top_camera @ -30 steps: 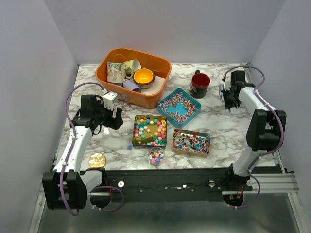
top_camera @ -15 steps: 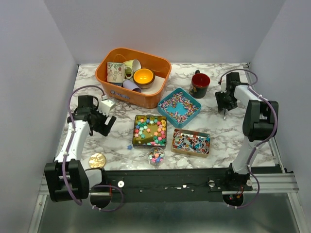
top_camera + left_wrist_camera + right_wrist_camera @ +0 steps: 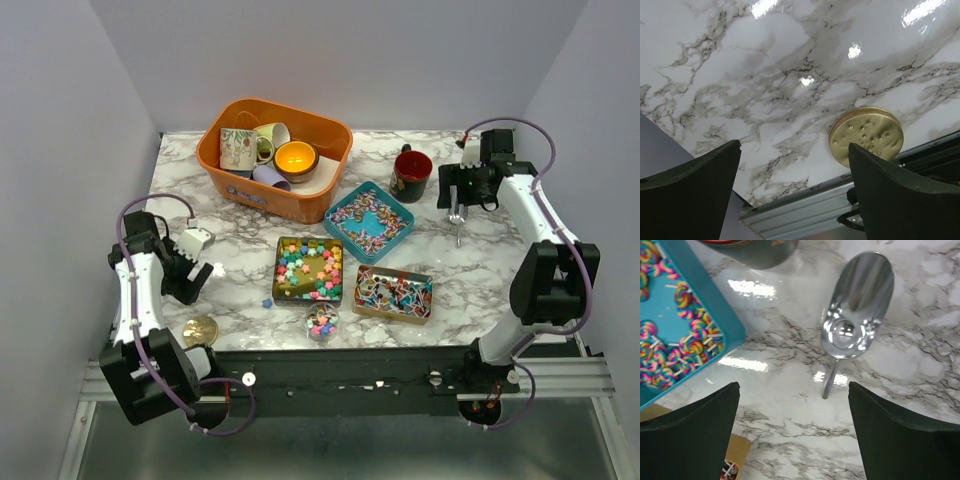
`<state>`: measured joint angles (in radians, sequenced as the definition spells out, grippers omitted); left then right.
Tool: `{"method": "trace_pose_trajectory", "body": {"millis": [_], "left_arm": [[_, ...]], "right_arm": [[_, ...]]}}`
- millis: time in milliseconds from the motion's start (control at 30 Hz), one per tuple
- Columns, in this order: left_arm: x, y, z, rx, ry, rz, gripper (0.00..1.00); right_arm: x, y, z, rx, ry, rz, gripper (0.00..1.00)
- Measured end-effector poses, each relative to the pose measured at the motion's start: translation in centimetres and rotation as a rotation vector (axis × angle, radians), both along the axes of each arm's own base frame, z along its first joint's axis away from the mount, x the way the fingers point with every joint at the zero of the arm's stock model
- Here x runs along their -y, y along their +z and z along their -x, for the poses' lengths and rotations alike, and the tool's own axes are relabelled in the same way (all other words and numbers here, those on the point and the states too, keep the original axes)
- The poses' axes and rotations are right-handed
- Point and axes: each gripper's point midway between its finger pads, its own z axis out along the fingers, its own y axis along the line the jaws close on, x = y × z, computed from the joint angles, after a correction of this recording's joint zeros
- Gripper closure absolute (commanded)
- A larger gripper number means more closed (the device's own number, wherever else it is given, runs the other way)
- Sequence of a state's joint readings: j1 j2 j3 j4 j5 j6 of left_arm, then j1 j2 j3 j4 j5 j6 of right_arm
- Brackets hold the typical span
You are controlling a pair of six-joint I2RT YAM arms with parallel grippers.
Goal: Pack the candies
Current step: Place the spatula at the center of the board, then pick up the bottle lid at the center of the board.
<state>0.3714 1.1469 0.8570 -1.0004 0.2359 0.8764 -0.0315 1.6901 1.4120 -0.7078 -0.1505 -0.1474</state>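
Wrist-view candies (image 3: 692, 346) — lollipops (overhead: perhaps wrappers).

Tabletop (image 3: 765, 75) is glossy marble-look, throws glare everywhere. Scoop (image 3: 858, 310) at 1 o'clock in the right wrist view is mirror-polished metal. Gold disc (image 3: 866, 136) looks dimpled, satin. Orange tub (image 3: 265, 198) smooth plastic.

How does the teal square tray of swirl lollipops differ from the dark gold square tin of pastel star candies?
The teal square tray sits cornerwise to the near edge of the marble table; the dark gold square tin sits square to it. The tray holds rainbow swirl lollipops on white sticks; the tin holds pastel stars. The tray lies farther back, the tin nearer. Both are open and shallow.
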Motion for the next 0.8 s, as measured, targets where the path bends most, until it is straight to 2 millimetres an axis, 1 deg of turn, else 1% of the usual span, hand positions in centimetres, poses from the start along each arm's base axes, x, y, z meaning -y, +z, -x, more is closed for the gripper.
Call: {"method": "trace_pose_trajectory", "body": {"millis": [67,100,200,267,433,533,600,700,800], "left_arm": [[-0.5,0.0,0.4,-0.028,0.018,0.010,0.01],[-0.7,0.1,0.4,-0.034,0.024,0.016,0.01],[-0.4,0.1,0.6,-0.028,0.014,0.045,0.01],[0.2,-0.2,1.0,-0.012,-0.007,0.056,0.01],[1.5,-1.8,2.9,-0.026,-0.067,0.082,0.01],[2.3,-3.2,4.1,-0.050,-0.127,0.102,0.01],[2.9,-4.0,5.0,-0.063,-0.167,0.115,0.01],[3.6,-4.6,5.8,-0.075,-0.210,0.137,0.01],[3.8,-4.8,6.1,-0.070,-0.248,0.135,0.01]], "right_arm": [[-1.2,0.4,0.4,0.011,0.030,-0.019,0.04],[-2.1,0.6,0.6,0.013,0.057,-0.026,0.04],[-3.8,0.5,1.0,0.005,0.104,-0.044,0.03],[-4.4,0.5,1.1,0.003,0.124,-0.052,0.03],[-5.2,0.2,0.7,0.002,0.146,-0.053,0.01],[-6.5,0.2,0.9,0.003,0.185,-0.051,0.00],[-7.5,0.2,1.1,0.003,0.213,-0.050,0.00],[-8.7,0.0,1.9,-0.003,0.246,-0.059,0.00],[-8.8,-0.1,2.7,-0.008,0.252,-0.068,0.00]]}}
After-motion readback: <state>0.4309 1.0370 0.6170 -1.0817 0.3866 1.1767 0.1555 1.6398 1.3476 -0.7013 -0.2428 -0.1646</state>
